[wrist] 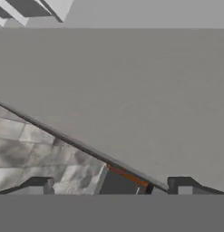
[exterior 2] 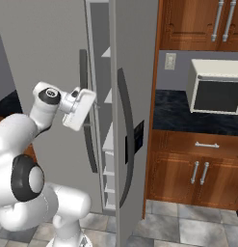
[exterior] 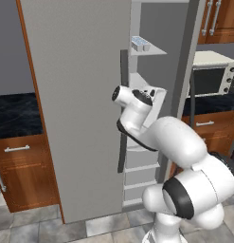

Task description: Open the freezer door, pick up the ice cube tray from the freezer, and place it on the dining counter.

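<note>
Gripper (wrist: 109,188) wide, empty, beside the part-open freezer door (exterior: 76,95); risk: door blocks reach toward ice cube tray (exterior: 141,44).

The ice cube tray (exterior: 141,44) sits on an upper shelf (exterior: 149,50) inside the freezer (exterior: 156,28), left of the freezer door (exterior: 76,95).

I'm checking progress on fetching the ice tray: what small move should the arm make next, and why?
Probably swing the freezer door wider. It stands only partly open, and the ice cube tray sits on an upper shelf in the narrow gap behind it. The gripper has open jaws holding nothing, close to the door panel.
</note>
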You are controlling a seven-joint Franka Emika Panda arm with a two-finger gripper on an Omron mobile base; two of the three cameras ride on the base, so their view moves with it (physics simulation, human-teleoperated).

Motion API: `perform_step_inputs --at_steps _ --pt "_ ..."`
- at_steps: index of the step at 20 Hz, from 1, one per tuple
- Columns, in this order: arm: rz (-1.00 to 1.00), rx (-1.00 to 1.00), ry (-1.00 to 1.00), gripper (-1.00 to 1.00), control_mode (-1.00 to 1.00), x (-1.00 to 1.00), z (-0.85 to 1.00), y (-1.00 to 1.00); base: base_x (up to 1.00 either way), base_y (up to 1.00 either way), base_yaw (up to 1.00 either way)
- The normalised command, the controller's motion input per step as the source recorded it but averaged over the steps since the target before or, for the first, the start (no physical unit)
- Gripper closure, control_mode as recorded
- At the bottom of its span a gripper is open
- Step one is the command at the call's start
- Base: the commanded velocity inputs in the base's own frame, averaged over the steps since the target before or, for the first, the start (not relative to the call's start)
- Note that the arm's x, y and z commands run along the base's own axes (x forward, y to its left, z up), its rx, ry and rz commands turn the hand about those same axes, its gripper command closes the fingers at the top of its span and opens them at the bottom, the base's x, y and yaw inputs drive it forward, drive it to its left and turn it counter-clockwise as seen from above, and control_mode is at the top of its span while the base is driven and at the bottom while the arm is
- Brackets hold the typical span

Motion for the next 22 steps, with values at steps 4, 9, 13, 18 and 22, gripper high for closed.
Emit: perform_step_inputs --at_steps 4,9,13,18,22 --pt "0.00 -0.20 0.10 -1.00 -1.00 0.28 0.00 -0.17 0.00 0.00 0.00" --pt "0.00 -0.09 0.00 -1.00 -1.00 0.01 0.00 -0.33 0.00 0.00 0.00" --pt "0.00 0.00 0.00 -1.00 -1.00 0.00 0.00 -0.65 0.00 0.00 0.00" --pt "-0.01 -0.01 0.05 -1.00 -1.00 0.00 0.00 -0.66 0.00 0.00 0.00" --pt "-0.07 -0.07 0.08 -1.00 -1.00 -0.02 0.02 -0.72 0.00 0.00 0.00"
